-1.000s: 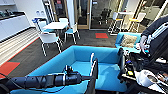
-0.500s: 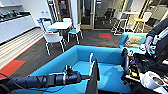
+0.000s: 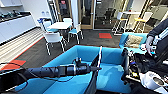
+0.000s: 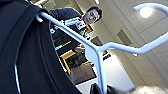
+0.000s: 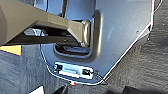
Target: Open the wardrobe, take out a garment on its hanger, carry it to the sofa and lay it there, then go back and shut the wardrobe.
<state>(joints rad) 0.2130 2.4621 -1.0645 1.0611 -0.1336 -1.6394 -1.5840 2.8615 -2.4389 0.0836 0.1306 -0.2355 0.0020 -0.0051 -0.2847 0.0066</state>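
Observation:
The bright blue sofa [image 3: 110,72] stands right in front of me, its seat bare. My left arm reaches in over it, and the left gripper [image 3: 98,68] is shut on the thin white hanger [image 3: 100,53], which stands upright above the seat. The black garment [image 3: 93,80] hangs limp from it over the sofa's front. In the left wrist view the hanger [image 4: 75,32] crosses overhead, with the dark cloth [image 4: 25,55] draped on its shoulder. My right arm [image 3: 152,80] is folded low at the right.
White chairs [image 3: 53,37] and a white table [image 3: 60,25] stand behind the sofa on the left. A blue armchair with a cushion [image 3: 133,40] is at the back right. A person [image 3: 156,35] with a control rig stands at the right edge.
The whole view has barely shifted: the sofa looks about as large as before. The left arm still holds the hanger out, but has moved a little.

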